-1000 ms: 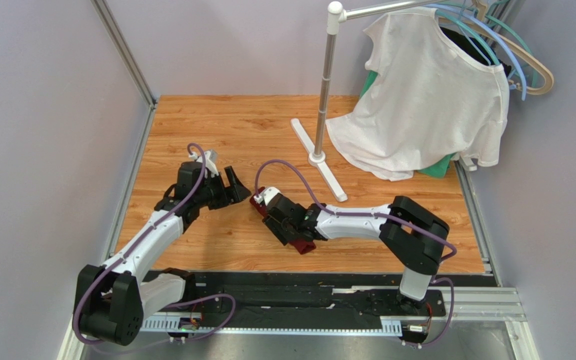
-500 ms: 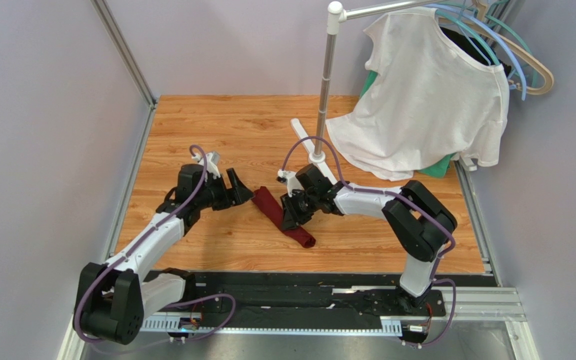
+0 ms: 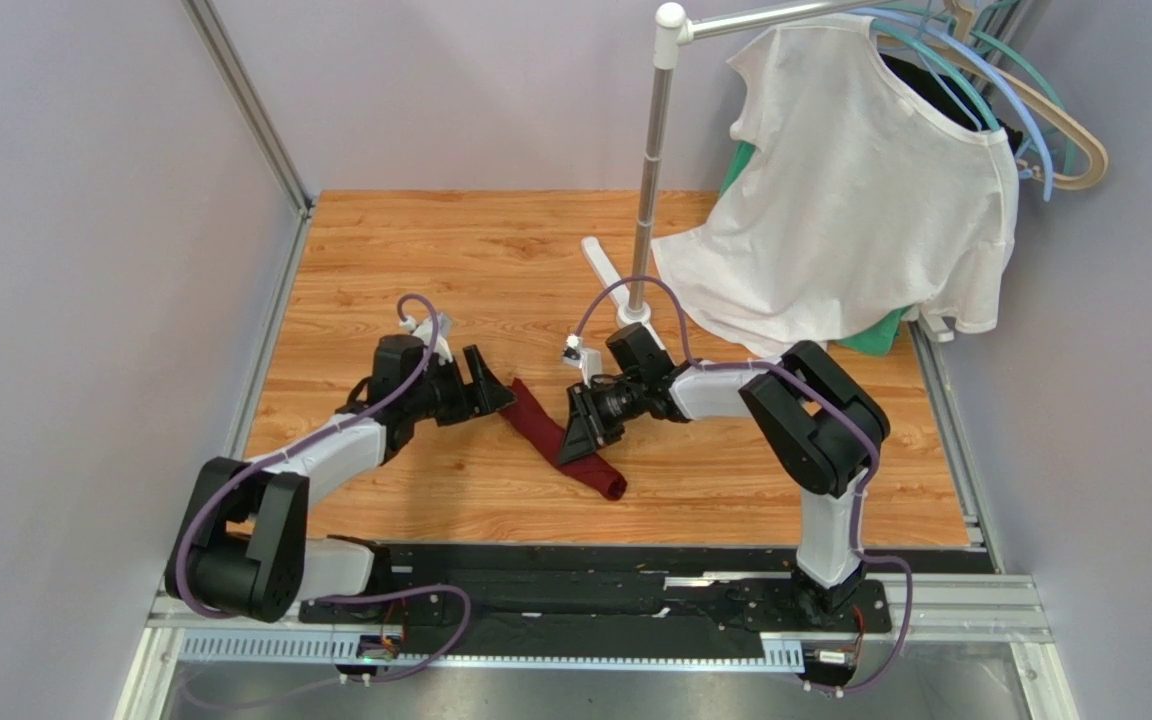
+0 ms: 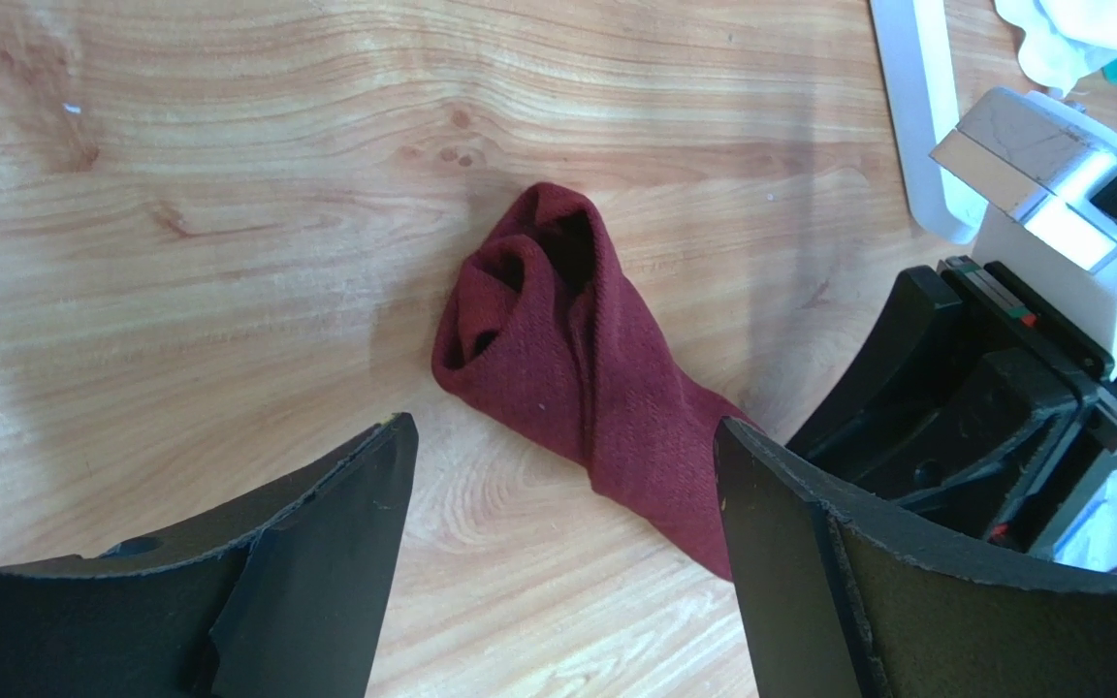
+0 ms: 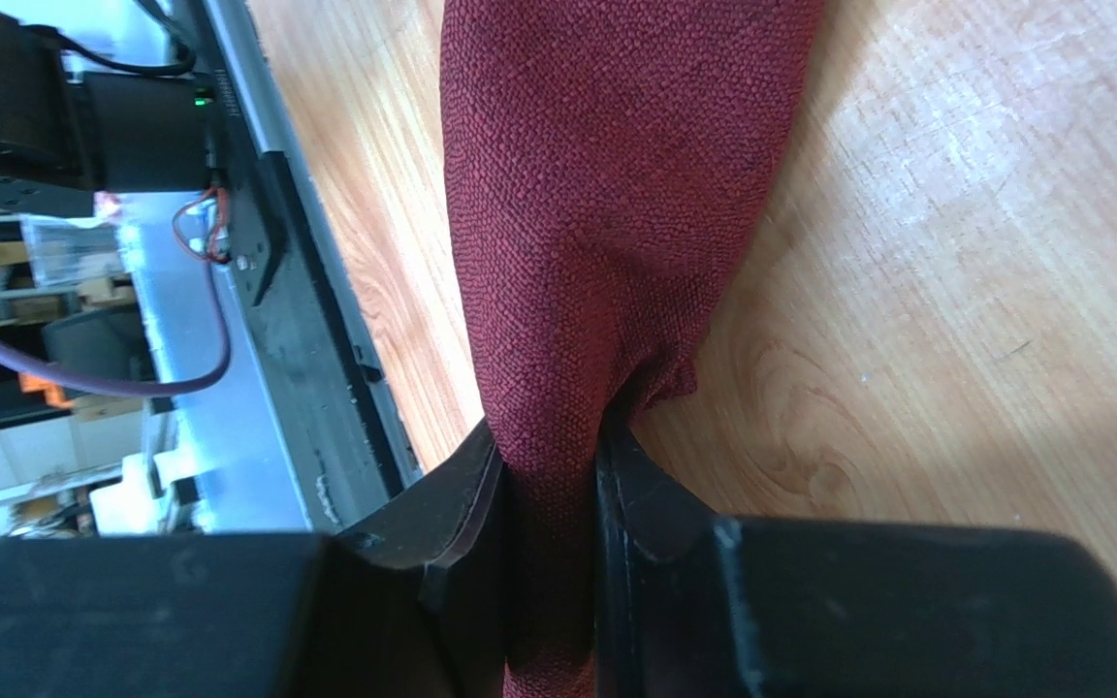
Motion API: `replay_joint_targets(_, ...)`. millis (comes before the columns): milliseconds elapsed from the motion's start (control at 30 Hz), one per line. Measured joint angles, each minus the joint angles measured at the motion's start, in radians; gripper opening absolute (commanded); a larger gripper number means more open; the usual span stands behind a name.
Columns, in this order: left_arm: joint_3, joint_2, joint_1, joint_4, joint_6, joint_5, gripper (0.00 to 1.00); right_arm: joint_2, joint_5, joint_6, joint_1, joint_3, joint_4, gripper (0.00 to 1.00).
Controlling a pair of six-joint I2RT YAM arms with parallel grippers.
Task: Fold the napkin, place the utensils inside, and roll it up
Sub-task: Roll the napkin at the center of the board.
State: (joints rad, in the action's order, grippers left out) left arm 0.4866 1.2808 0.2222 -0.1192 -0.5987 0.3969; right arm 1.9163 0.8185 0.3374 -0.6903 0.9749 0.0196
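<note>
The napkin (image 3: pixel 602 471) is a dark maroon cloth rolled into a long, twisted bundle, lying diagonally on the wooden table (image 3: pixel 432 255). My right gripper (image 3: pixel 578 438) is shut on the roll near its middle; in the right wrist view the cloth (image 5: pixel 608 189) is pinched between the right gripper's (image 5: pixel 550 473) two fingers. My left gripper (image 3: pixel 491 395) stands open just left of the roll's far end. In the left wrist view the napkin's bunched end (image 4: pixel 550 335) lies just beyond the left gripper's (image 4: pixel 565 436) spread fingers, apart from them. No utensils show.
A rack stand with a white base (image 3: pixel 639 318) rises behind the napkin. A white T-shirt (image 3: pixel 853 195) hangs from it on hangers at the back right. A black rail (image 3: pixel 612 588) runs along the near edge. Grey walls close both sides.
My right gripper turned over the roll and closed on its middle. My left arm moved slightly right, toward the roll's far end, still open.
</note>
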Motion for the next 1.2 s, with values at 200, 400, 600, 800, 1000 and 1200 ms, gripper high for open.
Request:
replay_joint_targets(200, -0.032, 0.045, 0.0, -0.117, 0.003, 0.002, 0.79, 0.042, 0.094, 0.024, 0.032, 0.0, 0.039, 0.15)
replay_joint_targets(400, -0.055, 0.056, 0.0, -0.207, 0.015, 0.014, 0.71, 0.069, 0.151, 0.033, 0.051, 0.0, 0.057, 0.14)
replay_joint_targets(600, -0.051, 0.129, 0.0, -0.254, 0.042, 0.033, 0.61, 0.088, 0.185, 0.036, 0.06, 0.007, 0.065, 0.14)
replay_joint_targets(800, -0.027, 0.204, 0.0, -0.282, 0.047, 0.072, 0.57, 0.105, 0.211, 0.04, 0.072, 0.014, 0.067, 0.14)
replay_joint_targets(1000, -0.021, 0.209, 0.0, -0.295, 0.047, 0.077, 0.57, 0.111, 0.221, 0.037, 0.077, 0.017, 0.064, 0.14)
replay_joint_targets(1200, -0.02, 0.209, 0.0, -0.297, 0.048, 0.077, 0.57, 0.111, 0.22, 0.03, 0.078, 0.021, 0.052, 0.15)
